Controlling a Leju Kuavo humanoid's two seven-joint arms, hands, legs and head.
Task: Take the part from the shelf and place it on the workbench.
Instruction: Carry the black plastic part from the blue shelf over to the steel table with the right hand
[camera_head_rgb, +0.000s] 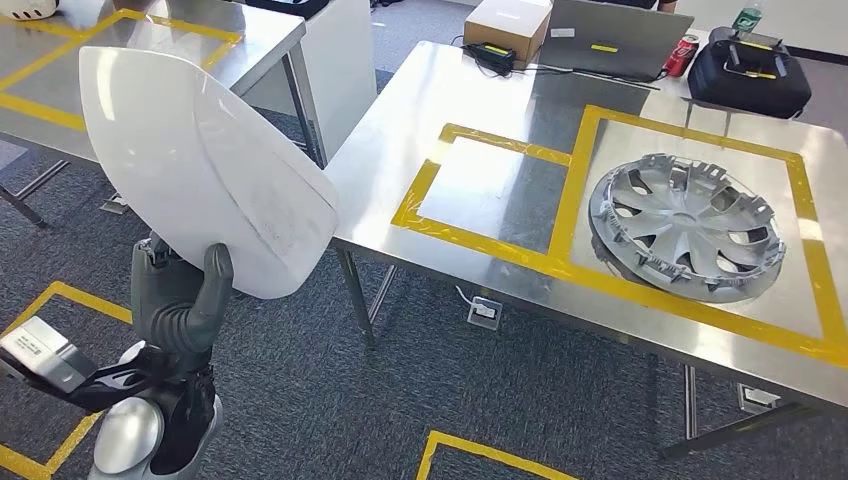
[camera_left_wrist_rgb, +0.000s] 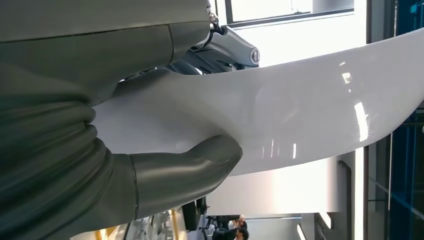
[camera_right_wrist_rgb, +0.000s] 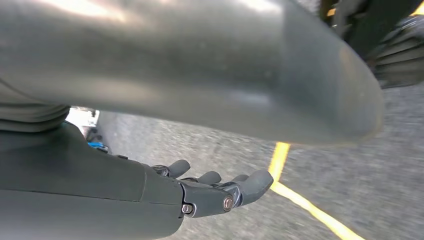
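Your left hand (camera_head_rgb: 185, 300) is grasping the white part (camera_head_rgb: 205, 165) at nine o'clock, off the workbench (camera_head_rgb: 480, 110); your right hand (camera_right_wrist_rgb: 215, 187) is hanging released above the floor (camera_right_wrist_rgb: 320, 170).

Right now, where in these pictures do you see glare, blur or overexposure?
Head view: sharp, with soft glare on the steel workbench. Left wrist view: windows behind the white part are blown out, with bright streaks on its gloss. Right wrist view: the floor and yellow line are motion-blurred, the near grey cover out of focus; the right robot hand stays fairly clear.
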